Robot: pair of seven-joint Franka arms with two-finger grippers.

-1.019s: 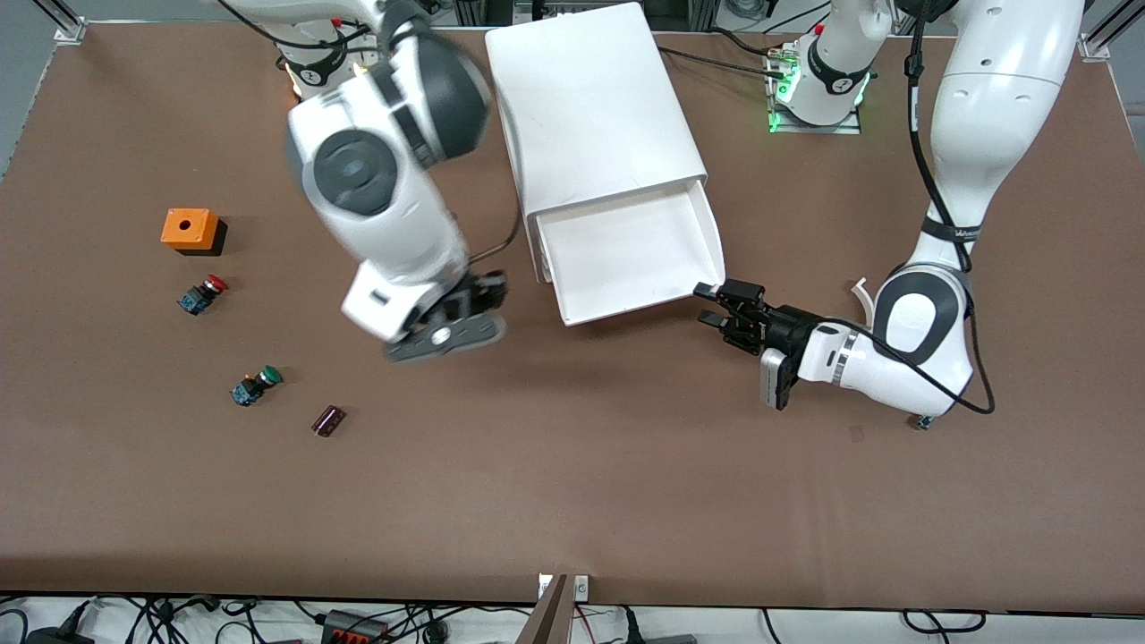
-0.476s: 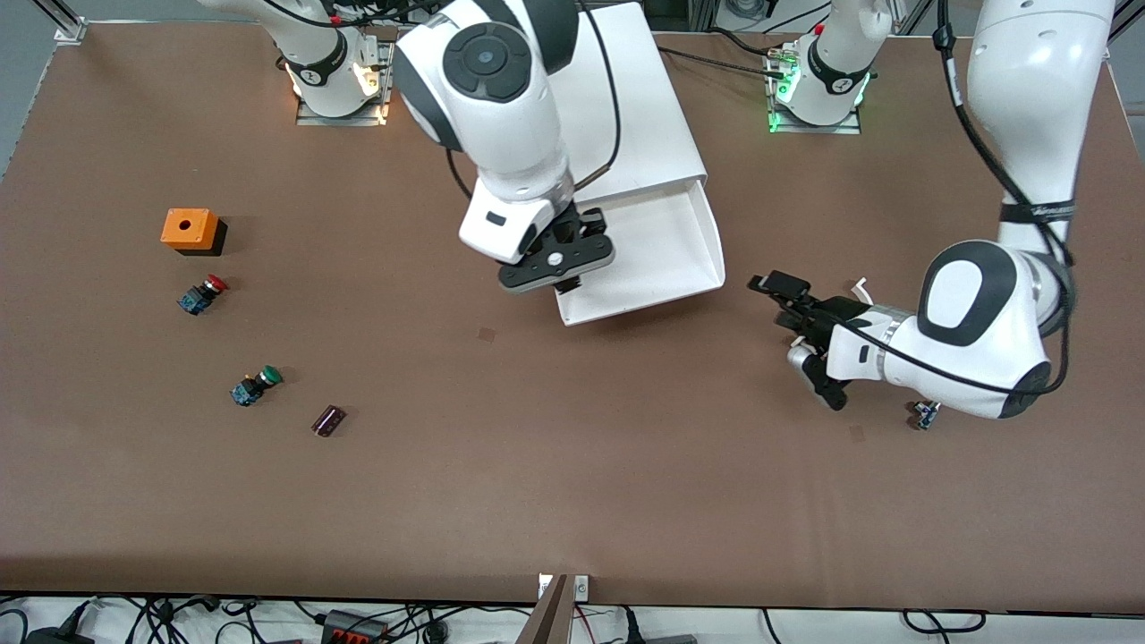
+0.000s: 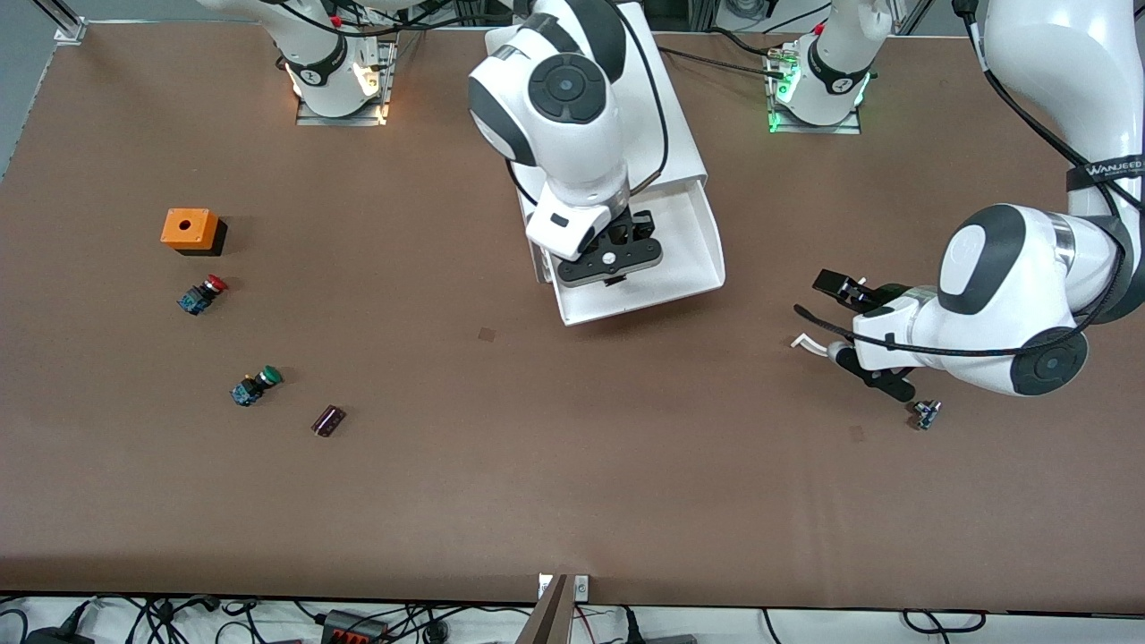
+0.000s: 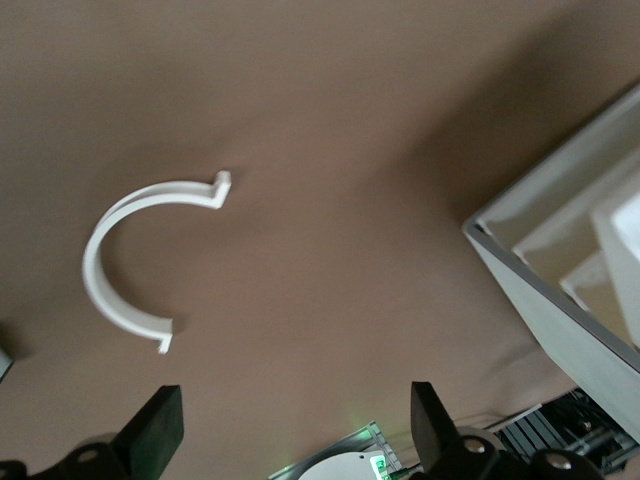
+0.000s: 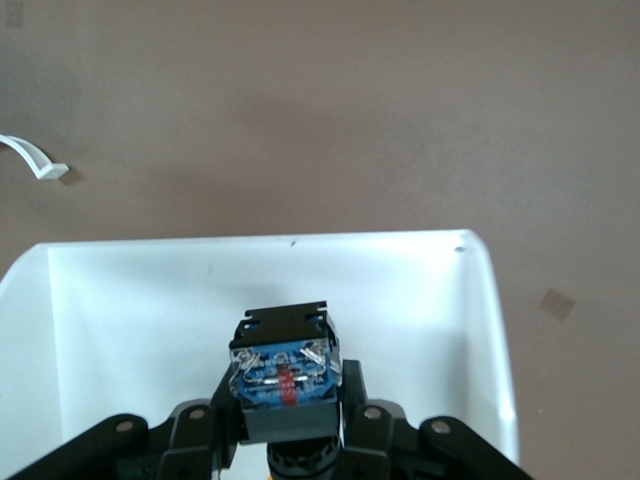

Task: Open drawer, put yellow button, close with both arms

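One button – yellow button – is clamped by right gripper over open drawer. Best lowered before release. Left gripper is parked with fingers spread, over table.

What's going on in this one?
The right gripper hangs over the open drawer, shut on the yellow button, whose blue base faces the wrist camera; it has not been released. The left gripper is open and empty, over the table near a white curved clip, toward the left arm's end. Red and green buttons lie untouched toward the right arm's end.
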